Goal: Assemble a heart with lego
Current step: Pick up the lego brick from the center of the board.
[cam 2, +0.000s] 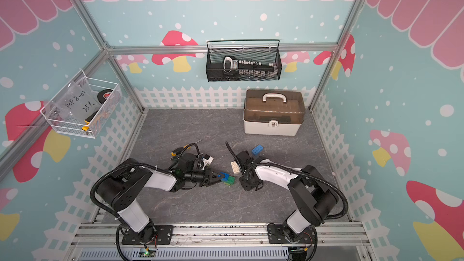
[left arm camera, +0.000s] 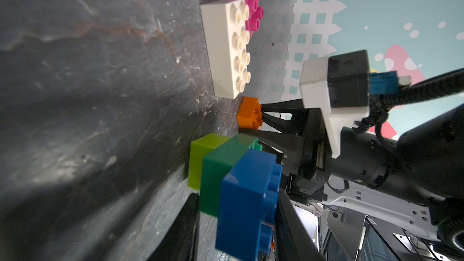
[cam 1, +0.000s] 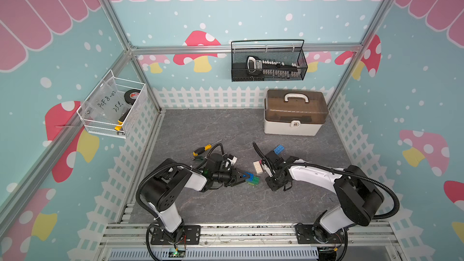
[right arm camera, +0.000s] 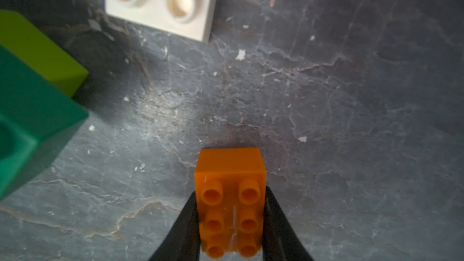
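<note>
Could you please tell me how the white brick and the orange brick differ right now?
The white brick lies free on the table; the orange brick is between the part-open fingers of the right claw. The white brick is longer; the orange brick is shorter with studs of the same size. Colour differs: white against orange. Both sit studs-up, with studs in two rows.

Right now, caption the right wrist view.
Right gripper straddles the orange brick on the table, white brick and green stack nearby.
</note>
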`<state>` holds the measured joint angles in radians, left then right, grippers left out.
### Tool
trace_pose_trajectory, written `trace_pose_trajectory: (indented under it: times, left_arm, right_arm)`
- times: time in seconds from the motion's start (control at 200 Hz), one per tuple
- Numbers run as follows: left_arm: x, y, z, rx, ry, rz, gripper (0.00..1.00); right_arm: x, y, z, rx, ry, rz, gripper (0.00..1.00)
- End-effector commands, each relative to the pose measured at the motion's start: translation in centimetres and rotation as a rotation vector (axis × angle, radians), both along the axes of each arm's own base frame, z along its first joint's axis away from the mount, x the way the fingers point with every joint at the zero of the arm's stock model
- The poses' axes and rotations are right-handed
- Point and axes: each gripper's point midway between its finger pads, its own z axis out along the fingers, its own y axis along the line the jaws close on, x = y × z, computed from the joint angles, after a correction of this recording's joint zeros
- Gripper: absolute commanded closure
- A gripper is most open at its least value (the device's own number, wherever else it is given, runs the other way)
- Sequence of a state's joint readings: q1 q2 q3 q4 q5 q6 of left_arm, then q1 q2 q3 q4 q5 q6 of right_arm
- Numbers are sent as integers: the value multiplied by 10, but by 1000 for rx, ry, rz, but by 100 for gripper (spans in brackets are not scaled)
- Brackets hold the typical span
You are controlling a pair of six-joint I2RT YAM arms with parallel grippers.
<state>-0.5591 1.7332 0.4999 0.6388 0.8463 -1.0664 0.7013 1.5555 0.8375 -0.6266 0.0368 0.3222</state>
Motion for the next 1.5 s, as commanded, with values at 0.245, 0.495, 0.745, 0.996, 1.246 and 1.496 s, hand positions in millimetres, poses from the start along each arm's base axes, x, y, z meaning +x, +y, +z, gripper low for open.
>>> trace_pose_trajectory:
  times: [0.245, 0.495, 0.745, 0.996, 1.246, 1.496]
  left_arm:
    - [0, -5, 4, -25, -17, -16, 64]
    - [-1, -4, 4, -25, -18, -17, 64]
    - [-2, -5, 3, -26, -13, -18, 65]
    - [-1, -5, 3, -26, -12, -16, 64]
    - [-3, -6, 0, -32, -4, -25, 64]
    - [-6, -5, -5, -35, 14, -27, 65]
  right_arm:
    - [0, 4, 3, 15, -3, 1, 58]
    - [5, 9, 8, 34, -21, 1, 59]
    - [9, 11, 8, 31, -30, 1, 60]
    - [10, 13, 11, 38, -34, 17, 71]
    - [6, 27, 44, 82, -36, 254, 83]
    - [3, 61, 67, 91, -2, 624, 85]
